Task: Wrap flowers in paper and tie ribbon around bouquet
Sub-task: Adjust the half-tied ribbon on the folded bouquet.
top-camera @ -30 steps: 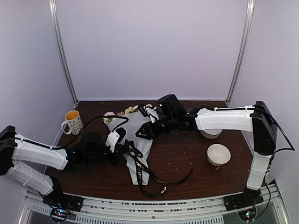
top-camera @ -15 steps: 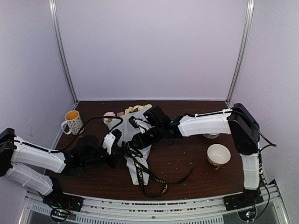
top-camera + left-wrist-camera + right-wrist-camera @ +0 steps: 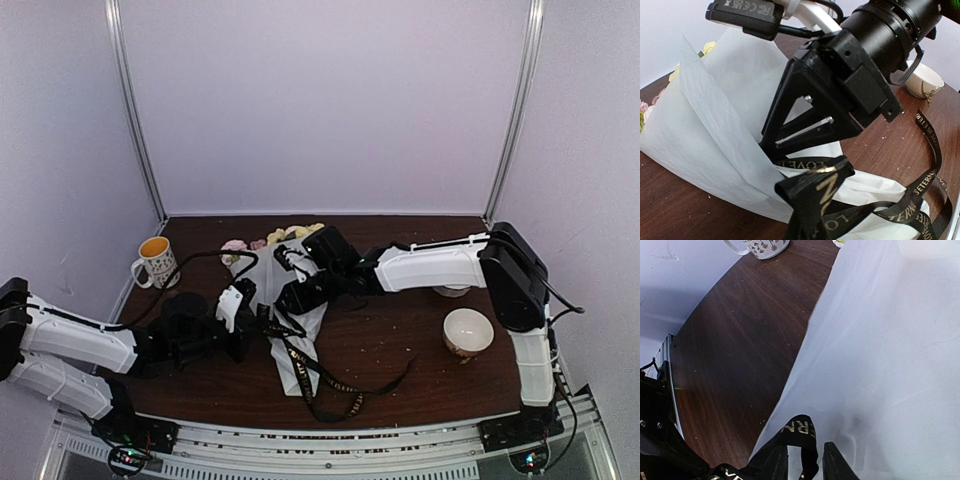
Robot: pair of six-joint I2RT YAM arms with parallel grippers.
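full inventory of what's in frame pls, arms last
bouquet: 1, pale grey-white paper cone with yellow and pink blooms, lying at table centre.
ribbon: 1, black with gold lettering, across the cone's narrow half, trailing toward the near edge.
mug: 1, white patterned, far left.
bowls: 2, white, right side; farther one partly behind the right arm.
table: 1, dark brown wood.
left tool: 1, black, shut on ribbon, left of cone.
right tool: 1, black, open astride ribbon, over cone.
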